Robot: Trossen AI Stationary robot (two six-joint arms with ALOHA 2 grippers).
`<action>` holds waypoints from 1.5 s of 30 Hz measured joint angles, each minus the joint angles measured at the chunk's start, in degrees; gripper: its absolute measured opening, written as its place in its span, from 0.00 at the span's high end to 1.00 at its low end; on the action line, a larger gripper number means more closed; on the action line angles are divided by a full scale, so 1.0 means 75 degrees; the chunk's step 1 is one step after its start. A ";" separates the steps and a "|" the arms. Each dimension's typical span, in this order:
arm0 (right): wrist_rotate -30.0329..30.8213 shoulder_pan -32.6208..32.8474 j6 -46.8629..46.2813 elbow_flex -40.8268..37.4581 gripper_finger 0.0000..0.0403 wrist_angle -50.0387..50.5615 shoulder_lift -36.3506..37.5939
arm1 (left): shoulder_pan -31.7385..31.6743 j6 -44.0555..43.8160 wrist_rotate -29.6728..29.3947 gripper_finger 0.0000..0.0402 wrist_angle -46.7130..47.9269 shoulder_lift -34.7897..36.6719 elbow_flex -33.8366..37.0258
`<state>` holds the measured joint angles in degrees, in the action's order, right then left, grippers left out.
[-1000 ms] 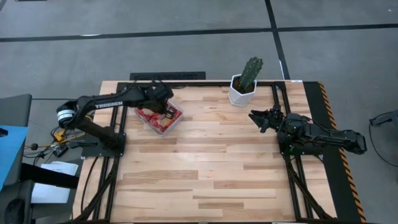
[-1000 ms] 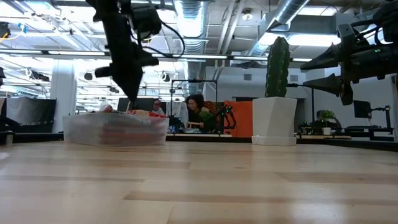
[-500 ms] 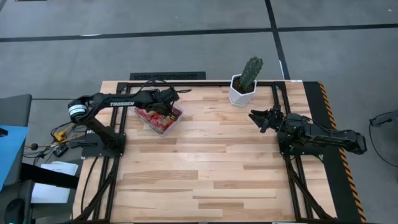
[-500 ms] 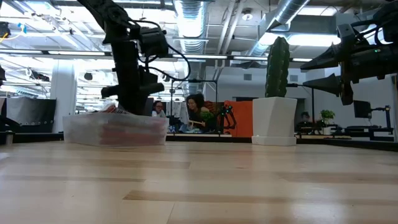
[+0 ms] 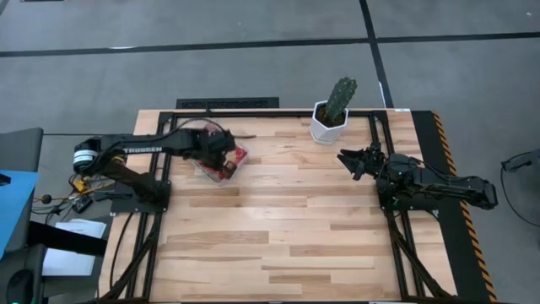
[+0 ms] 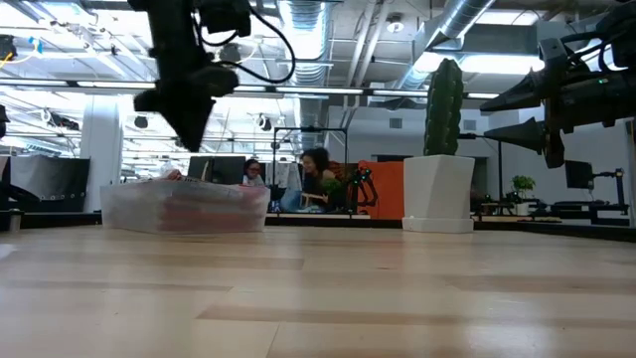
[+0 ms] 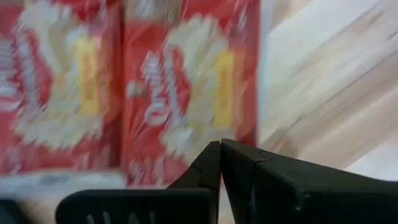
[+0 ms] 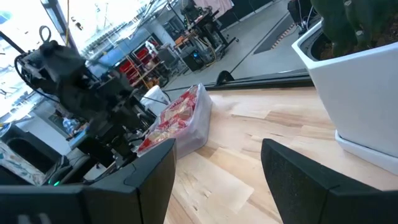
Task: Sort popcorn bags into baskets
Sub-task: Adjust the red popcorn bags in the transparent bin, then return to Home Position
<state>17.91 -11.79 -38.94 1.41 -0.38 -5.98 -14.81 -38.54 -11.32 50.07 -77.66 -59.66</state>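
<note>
The left pincer [image 5: 221,150] hangs over the tray [image 5: 238,165] at the far left part of the counter [image 5: 287,228]. In the low view it [image 6: 185,124] is clear of the tray [image 6: 184,207], above its rim. The left wrist view shows its fingertips [image 7: 219,163] pressed together, with nothing between them. Below them lie two red bags [image 7: 186,87] side by side, picture fronts up, with the tray's clear wall just beside the nearer one and bare wood beyond it.

The tray holds all the bags that show: red packets [image 5: 229,160] fill it, partly hidden by the arm in the high view. The low view shows them [image 6: 189,189] stacked up to about the rim, possibly a little higher; the count cannot be told.

The right pincer [image 5: 353,160] waits near the right side of the counter, well apart from the tray and just short of the cactus pot [image 5: 329,124]. Its fingers [image 8: 305,180] stand wide apart and empty, pointing toward the tray [image 8: 186,121].

People sit in the room behind the counter [image 6: 308,179].
</note>
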 joint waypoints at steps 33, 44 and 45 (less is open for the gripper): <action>0.0049 0.0000 0.0258 -0.0015 0.35 -0.0249 0.0000 | 0.0880 0.0467 -0.0155 1.00 0.0019 -0.0734 -0.0554; -0.0137 0.0017 -0.0006 -0.0012 0.35 -0.0219 0.0001 | 0.1149 0.2311 0.0064 1.00 0.0444 -0.0237 -0.3757; -0.0265 0.0017 -0.0112 -0.0012 0.35 -0.0270 0.0020 | 0.1181 0.2042 0.0174 1.00 0.0430 -0.0229 -0.3938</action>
<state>15.93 -11.66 -39.78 1.32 -2.41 -5.83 -5.95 -23.23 -10.01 53.29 -79.37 -89.19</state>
